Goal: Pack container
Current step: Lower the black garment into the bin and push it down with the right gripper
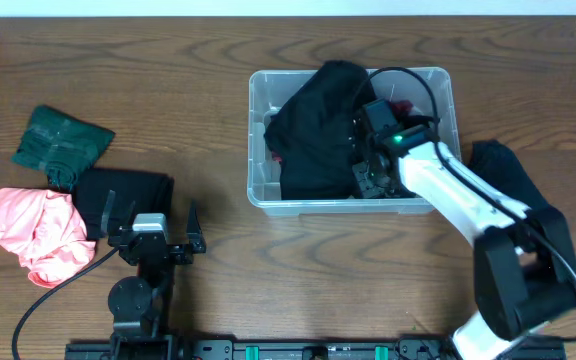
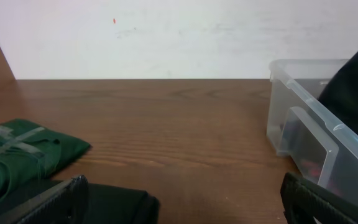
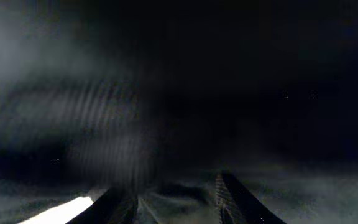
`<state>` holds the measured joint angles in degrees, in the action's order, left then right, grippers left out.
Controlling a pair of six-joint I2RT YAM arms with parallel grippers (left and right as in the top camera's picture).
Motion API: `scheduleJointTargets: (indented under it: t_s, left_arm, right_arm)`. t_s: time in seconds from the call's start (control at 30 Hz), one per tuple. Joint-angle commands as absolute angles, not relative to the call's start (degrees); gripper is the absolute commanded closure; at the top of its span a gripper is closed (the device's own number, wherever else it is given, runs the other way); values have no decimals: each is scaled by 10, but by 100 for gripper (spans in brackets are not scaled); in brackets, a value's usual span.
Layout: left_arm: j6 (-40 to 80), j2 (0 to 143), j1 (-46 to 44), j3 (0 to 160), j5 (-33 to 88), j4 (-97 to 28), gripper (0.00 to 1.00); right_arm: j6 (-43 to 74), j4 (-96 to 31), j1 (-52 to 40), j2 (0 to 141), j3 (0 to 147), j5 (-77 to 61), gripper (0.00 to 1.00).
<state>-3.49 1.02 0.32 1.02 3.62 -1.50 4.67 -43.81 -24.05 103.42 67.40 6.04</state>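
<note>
Overhead | right tool (image 1: 368, 178) in container (image 1: 251, 140) by near wall, on black cloth (image 1: 313, 130), grip unclear | left tool (image 1: 150, 215) spread, empty

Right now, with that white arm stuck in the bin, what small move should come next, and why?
Probably press the right gripper down a little: it sits in the black garment, which heaps over the container's far rim rather than lying flat inside.

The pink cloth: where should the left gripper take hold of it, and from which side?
Likely from above, at the bunched folds of the pink cloth, on its edge nearest the open left gripper. It lies crumpled and loose, so a raised ridge offers something to pinch; its flat parts would not.
</note>
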Motion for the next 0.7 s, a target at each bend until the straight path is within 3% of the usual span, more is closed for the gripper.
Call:
scheduleJointTargets:
  t_s: [0.0,0.27,0.43,0.67]
  left_arm:
    - [-43,10,6,2,39,-37,2]
    - [-43,10,6,2,39,-37,2]
    - [-43,10,6,2,39,-37,2]
    - [-43,10,6,2,39,-37,2]
  right_arm:
    - [64,-417,-236,1051,670,75,60]
    - [64,-407,-235,904,688,123,56]
    - [38,-329,-235,794,688,145,53]
    - [1,-215,-236,811,688,106,52]
